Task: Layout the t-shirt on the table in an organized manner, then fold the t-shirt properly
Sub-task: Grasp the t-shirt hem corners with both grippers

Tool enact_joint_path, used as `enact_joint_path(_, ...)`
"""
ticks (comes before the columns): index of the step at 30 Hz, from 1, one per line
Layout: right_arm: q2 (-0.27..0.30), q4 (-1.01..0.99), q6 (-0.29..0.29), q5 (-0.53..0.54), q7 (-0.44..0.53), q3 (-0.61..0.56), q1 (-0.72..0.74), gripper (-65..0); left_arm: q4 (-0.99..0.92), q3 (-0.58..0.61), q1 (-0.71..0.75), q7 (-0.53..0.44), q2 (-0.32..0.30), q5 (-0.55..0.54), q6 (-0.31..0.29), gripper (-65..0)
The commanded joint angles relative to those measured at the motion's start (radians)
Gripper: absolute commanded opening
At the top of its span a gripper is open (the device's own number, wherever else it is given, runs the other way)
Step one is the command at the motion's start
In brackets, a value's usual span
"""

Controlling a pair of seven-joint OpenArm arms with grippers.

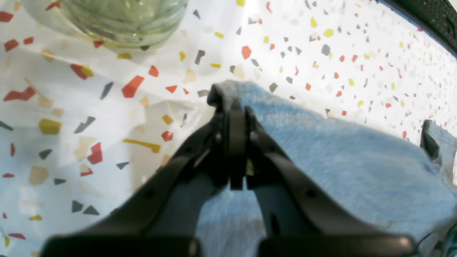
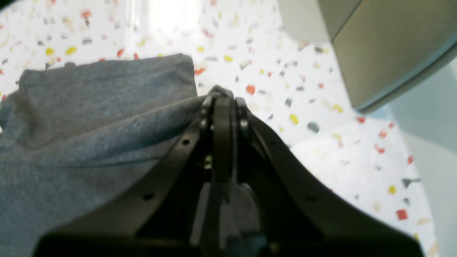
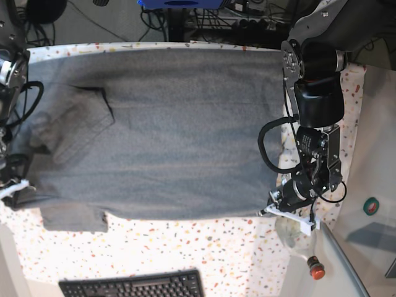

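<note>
With each claw, left (image 1: 235,107) and right (image 2: 223,103), clamped on an edge of the t-shirt (image 3: 179,130) spread over the table (image 3: 204,260), folding begins: next, lift both corners together across.

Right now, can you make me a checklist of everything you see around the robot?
Surface: table with white speckled cloth.
Job's things: grey t-shirt spread flat across the table, one sleeve poking out at the near edge.
Clutter: keyboard at the near edge; clear bottle with a red cap by the shirt's corner.
Grippers: left gripper shut on a shirt corner; right gripper shut on the shirt's edge.
Cables: black cable looping off the left arm; more cables behind the table.
Surroundings: grey surface beside the table with a small green ring.
</note>
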Motion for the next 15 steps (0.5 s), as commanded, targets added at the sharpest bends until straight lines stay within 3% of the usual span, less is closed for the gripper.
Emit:
enact_joint_path(1,0.029,0.006,-0.004,0.008,0.042,0.000,0.020,-65.0,0.019,-0.001,-0.027,-0.015,-0.009,-0.006,-0.008,-65.0)
enact_joint_path(8,0.036,0.000,-0.003,0.006,0.069,-0.002,0.020,-65.0,0.067,-0.001,-0.027,-0.012,0.012,-0.009,-0.008,-65.0)
enact_joint_path(15,0.031,0.000,-0.003,0.006,0.068,-0.002,0.014,-65.0,0.197,-0.001,0.012,0.097,0.040,-0.009,-0.008,-65.0)
